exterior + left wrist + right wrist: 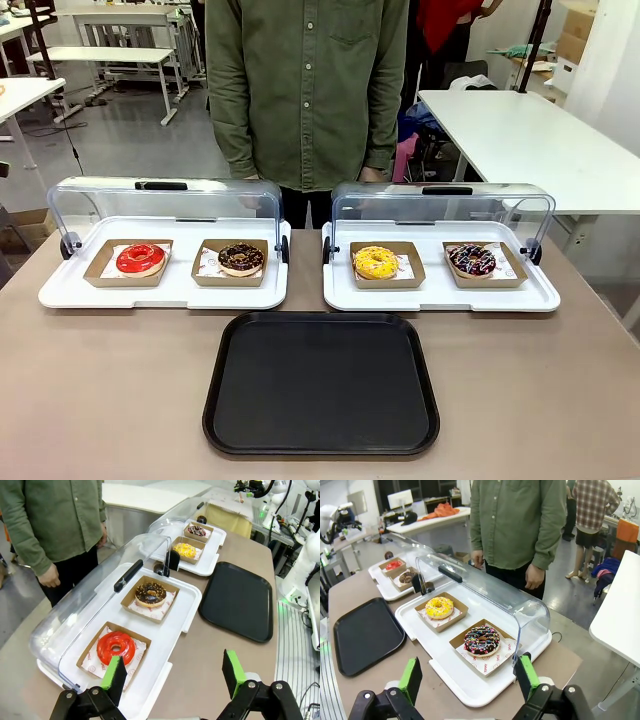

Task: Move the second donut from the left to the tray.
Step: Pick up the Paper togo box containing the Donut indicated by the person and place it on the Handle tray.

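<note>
**Donut run at the starting line: both tools wide, nothing lifted**

From my remote station, the left tool (174, 672) hangs with its green-padded jaws spread wide and nothing between them. It is close to the red-donut end of the left white serving tray (160, 293). That tray holds the red-glazed donut (140, 259) and then my target, the chocolate-glazed donut (241, 258) with pale sprinkles. The target sits on white paper in its brown cardboard dish (230, 282), and the clear lid (165, 200) is swung back and open.

In the centre foreground of the table (100, 400), the black tray (322, 382) lies bare, just in front of the gap between the two serving trays. The right white serving tray (440, 297) carries a yellow donut (375, 262) and a dark donut with coloured sprinkles (472, 261). The right tool (469, 676) gapes empty too, near that tray's corner. A person (305, 90) in a green shirt stands at the far side, hands down.

I judge the task to be at its opening step: the approach, with no grasp made. As I read it, the next move is to carry the left tool past the red donut and line the jaws over the chocolate ring. Then I descend clear of the lid's handle and close gently, since soft glaze will likely mark or crush, before lifting toward the black tray.
</note>
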You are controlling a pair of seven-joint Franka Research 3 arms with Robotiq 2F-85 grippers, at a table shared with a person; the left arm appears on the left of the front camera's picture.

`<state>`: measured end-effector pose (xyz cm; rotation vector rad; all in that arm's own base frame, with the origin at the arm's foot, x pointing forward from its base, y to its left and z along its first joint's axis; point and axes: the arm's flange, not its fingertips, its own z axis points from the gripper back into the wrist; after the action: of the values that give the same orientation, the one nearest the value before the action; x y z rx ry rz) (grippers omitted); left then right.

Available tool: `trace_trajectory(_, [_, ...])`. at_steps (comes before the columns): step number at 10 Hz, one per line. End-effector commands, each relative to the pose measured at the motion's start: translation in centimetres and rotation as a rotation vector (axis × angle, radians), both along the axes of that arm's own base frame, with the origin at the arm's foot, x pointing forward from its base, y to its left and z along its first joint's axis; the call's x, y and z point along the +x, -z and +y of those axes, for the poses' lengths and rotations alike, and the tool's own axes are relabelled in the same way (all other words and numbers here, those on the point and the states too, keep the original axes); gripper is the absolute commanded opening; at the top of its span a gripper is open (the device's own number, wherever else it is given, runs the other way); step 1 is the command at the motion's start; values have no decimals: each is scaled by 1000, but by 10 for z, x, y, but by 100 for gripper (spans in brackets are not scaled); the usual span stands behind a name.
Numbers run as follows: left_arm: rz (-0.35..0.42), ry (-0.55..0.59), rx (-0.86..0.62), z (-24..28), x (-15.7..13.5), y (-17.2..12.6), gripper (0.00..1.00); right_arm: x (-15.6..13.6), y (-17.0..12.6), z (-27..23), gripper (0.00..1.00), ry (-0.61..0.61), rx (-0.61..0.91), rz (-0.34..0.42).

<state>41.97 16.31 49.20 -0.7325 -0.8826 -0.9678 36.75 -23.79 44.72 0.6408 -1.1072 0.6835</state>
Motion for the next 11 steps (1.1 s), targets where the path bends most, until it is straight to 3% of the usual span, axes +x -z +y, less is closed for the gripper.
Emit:
trace_trajectory(1, [0,8,-7,0,0,-1,100,1,-1,0,100,-4,5,-19])
trace_trajectory(11, [0,8,-7,0,0,-1,100,1,-1,0,100,-4,5,-19])
